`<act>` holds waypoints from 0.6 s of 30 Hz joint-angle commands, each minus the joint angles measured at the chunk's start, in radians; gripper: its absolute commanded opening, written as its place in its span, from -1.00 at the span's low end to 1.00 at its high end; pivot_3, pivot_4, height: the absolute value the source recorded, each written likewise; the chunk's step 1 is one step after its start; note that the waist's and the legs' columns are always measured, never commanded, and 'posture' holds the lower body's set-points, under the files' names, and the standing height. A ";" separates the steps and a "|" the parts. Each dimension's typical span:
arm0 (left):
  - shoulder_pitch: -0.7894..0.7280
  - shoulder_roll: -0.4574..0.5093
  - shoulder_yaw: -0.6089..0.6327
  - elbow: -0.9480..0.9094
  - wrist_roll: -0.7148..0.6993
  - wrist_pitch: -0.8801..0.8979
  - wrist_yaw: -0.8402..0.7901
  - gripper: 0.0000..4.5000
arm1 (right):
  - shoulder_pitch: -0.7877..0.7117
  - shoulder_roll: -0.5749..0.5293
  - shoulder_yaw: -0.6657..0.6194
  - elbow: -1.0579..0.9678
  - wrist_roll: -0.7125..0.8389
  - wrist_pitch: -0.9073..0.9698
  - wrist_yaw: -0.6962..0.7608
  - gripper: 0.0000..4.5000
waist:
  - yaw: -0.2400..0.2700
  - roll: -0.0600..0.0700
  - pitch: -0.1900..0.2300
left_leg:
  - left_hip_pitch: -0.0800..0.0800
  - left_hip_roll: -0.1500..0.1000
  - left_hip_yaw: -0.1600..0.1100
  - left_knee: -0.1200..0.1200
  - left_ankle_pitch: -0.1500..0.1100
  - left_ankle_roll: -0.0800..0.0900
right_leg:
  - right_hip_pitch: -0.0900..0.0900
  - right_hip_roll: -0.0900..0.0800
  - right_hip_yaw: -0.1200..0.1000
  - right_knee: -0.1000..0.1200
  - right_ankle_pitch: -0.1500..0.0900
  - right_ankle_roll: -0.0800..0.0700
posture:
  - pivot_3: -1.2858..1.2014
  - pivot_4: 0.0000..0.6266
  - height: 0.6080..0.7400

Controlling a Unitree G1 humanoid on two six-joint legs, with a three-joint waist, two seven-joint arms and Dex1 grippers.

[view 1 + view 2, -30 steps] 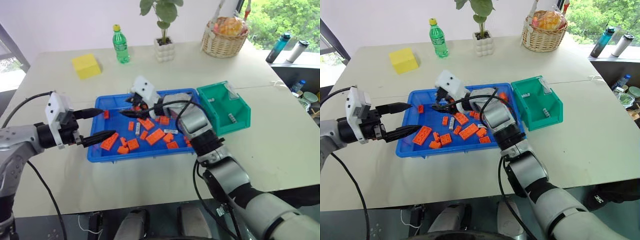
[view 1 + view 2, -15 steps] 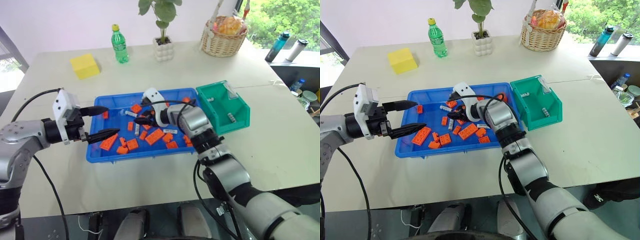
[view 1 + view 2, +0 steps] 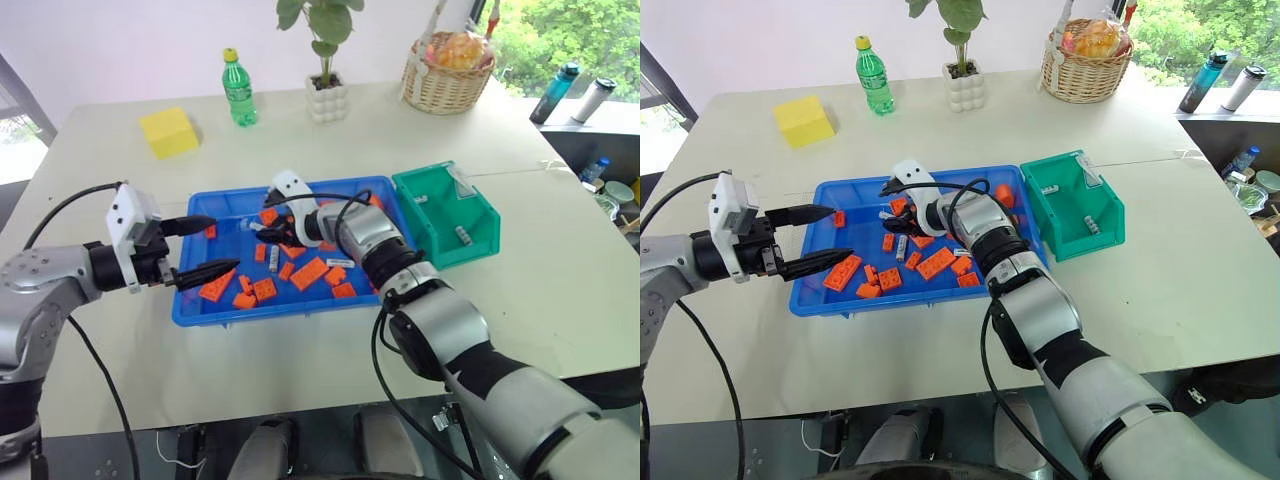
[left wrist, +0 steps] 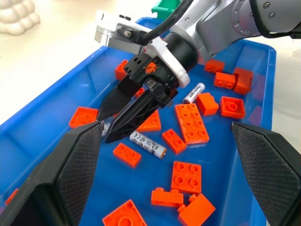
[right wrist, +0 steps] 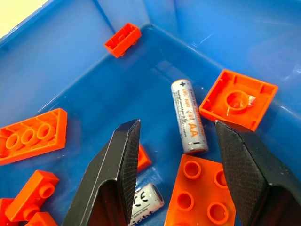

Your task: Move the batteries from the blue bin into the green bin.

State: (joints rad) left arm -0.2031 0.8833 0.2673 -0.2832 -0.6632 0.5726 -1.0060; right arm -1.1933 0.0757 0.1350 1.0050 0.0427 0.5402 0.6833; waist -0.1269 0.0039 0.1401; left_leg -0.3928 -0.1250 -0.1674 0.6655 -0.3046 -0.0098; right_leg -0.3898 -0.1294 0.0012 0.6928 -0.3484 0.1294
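**Right arm lined up on an AA cell in the blue bin**

Currently the right gripper (image 5: 176,155) hangs low inside the blue bin (image 3: 200,305), fingers spread and empty, bracketing a battery (image 5: 189,116) at 12 o'clock of its tips among the orange bricks (image 3: 310,272), likely set for a pinch. Label reads "AA". Left gripper (image 3: 205,247) waits spread at the bin's 9 o'clock edge. Green bin (image 3: 455,215), touching at 3 o'clock, holds two batteries.

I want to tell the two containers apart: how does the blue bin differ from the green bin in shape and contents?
The blue bin is large, shallow and low-rimmed; the green bin is smaller, deeper and has a sloped front. The blue bin holds orange bricks mixed with batteries; the green bin holds a few batteries and no bricks. Both are plastic, open-topped and stand side by side on the table.
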 commanded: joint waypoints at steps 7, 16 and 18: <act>-0.008 0.000 0.042 -0.032 -0.008 -0.022 0.009 1.00 | -0.007 0.037 0.067 0.015 -0.069 -0.095 0.013 0.13 | -0.001 0.000 0.000 | 0.000 0.000 0.000 0.000 0.000 0.000 | -0.002 0.000 0.000 0.004 0.000 0.000 | 0.03 -0.52 0.96; -0.034 -0.004 0.024 -0.016 -0.001 -0.028 0.005 1.00 | -0.063 0.054 0.055 0.112 -0.098 -0.166 -0.037 -0.89 | 0.000 0.000 0.000 | 0.000 -0.001 -0.001 0.000 0.000 0.000 | -0.003 0.000 0.000 0.007 0.000 0.000 | 0.03 -0.52 0.96; -0.036 -0.004 0.025 -0.012 -0.001 -0.030 0.003 1.00 | -0.065 0.048 0.050 0.106 -0.097 -0.167 -0.033 -1.00 | 0.000 0.000 0.000 | 0.000 -0.001 -0.001 0.000 0.000 0.000 | -0.002 0.000 0.000 0.007 0.000 0.000 | 0.03 -0.52 0.96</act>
State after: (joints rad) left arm -0.2258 0.8788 0.2802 -0.2861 -0.6629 0.5609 -1.0002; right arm -1.2408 0.1208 0.1955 1.1137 -0.0551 0.3805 0.6516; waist -0.1267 0.0038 0.1400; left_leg -0.3926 -0.1263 -0.1686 0.6656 -0.3046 -0.0098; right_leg -0.3922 -0.1298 0.0012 0.6996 -0.3485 0.1294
